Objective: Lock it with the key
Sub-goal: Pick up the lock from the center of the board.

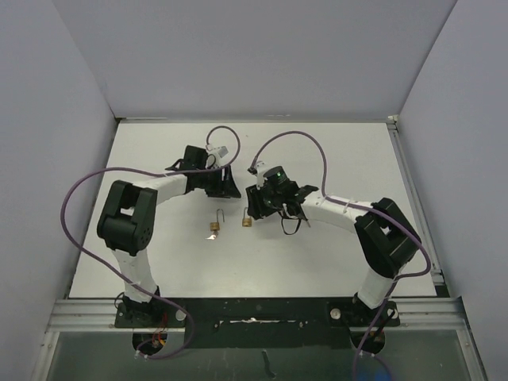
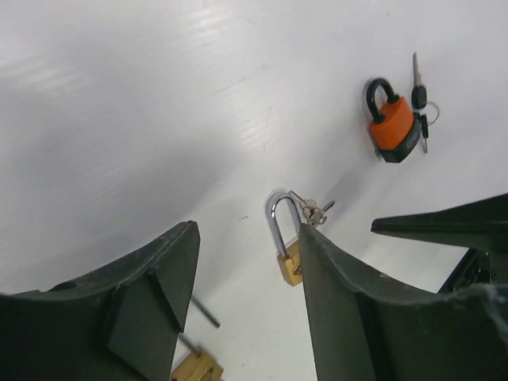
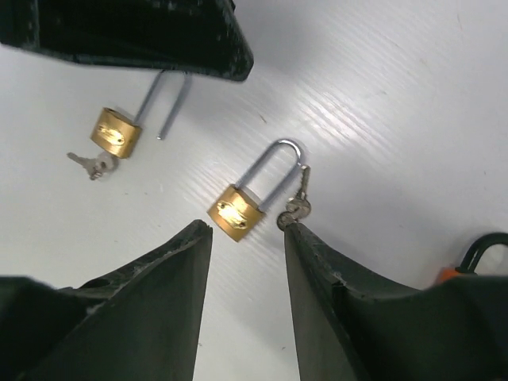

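Note:
Two small brass padlocks lie on the white table. One has a closed shackle (image 3: 238,213) (image 2: 286,242) (image 1: 247,221), with keys on a ring (image 3: 295,205) beside it. The other (image 3: 117,132) (image 1: 214,227) (image 2: 194,367) has its shackle open, with a small key (image 3: 91,164) next to it. My right gripper (image 3: 246,230) (image 1: 255,208) is open and empty, just above and short of the closed padlock. My left gripper (image 2: 246,238) (image 1: 228,186) is open and empty, hovering above both padlocks.
An orange padlock with a black shackle (image 2: 393,123) and its keys (image 2: 418,95) lies beyond the brass ones, partly showing at the right wrist view's edge (image 3: 476,254). The two grippers are close together. White walls enclose the table (image 1: 333,262).

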`<action>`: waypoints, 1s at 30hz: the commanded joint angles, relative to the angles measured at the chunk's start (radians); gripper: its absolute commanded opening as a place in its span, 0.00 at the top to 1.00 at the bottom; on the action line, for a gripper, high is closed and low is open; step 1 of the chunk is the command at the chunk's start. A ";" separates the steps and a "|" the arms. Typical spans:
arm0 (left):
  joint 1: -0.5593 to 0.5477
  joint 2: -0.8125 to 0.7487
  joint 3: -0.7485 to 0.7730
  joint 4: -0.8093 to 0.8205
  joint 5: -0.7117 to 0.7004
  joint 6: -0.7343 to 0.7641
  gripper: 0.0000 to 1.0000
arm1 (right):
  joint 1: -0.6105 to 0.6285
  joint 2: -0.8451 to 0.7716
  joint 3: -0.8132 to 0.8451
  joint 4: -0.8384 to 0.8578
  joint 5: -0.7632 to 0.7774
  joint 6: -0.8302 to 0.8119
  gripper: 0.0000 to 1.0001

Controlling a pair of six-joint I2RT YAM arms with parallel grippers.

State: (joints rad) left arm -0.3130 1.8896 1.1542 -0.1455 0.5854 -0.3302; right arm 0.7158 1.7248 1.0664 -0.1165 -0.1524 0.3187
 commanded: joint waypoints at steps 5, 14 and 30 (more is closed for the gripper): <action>0.172 -0.377 -0.064 -0.073 -0.116 0.039 0.46 | 0.156 -0.002 0.201 -0.069 0.124 -0.073 0.54; 0.303 -0.568 -0.134 -0.193 -0.150 0.052 0.44 | 0.247 0.158 0.323 -0.133 0.168 -0.032 0.53; 0.408 -0.638 -0.169 -0.251 -0.068 0.068 0.42 | 0.328 0.335 0.504 -0.209 0.334 0.089 0.48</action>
State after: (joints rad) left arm 0.0883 1.2919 0.9741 -0.3874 0.4866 -0.2893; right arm 1.0317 2.0605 1.5150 -0.3405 0.1455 0.3557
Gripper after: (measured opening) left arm 0.575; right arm 0.516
